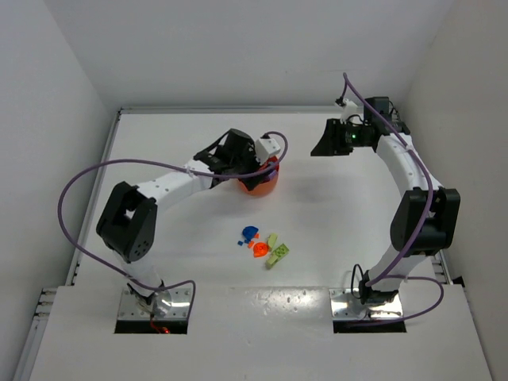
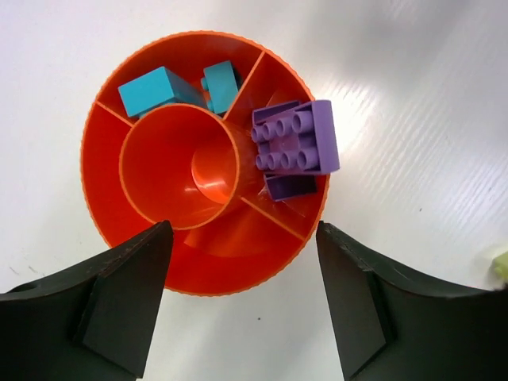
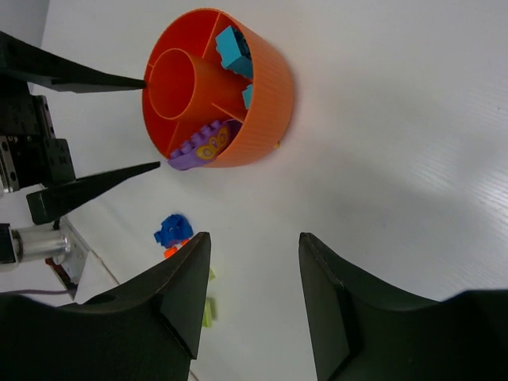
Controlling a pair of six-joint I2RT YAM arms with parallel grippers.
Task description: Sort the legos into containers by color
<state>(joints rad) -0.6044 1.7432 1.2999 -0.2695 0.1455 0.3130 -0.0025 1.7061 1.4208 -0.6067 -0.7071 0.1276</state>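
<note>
The left gripper (image 2: 242, 238), wide and empty above the tray (image 2: 103, 182), could clip the purple brick (image 2: 295, 147) propped at its rim and tip it out, while the right gripper (image 3: 254, 238) hangs parted and empty.

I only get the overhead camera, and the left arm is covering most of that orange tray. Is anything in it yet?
Observer: Yes. The left wrist camera shows purple bricks piled in one wedge section of the orange tray.
Visitor: Any other colours in there?
Observer: Two teal bricks share the neighbouring wedge.
Visitor: Is that arm carrying another piece right now?
Observer: No. The left pincer hangs open over the tray with nothing between its fingers.
</note>
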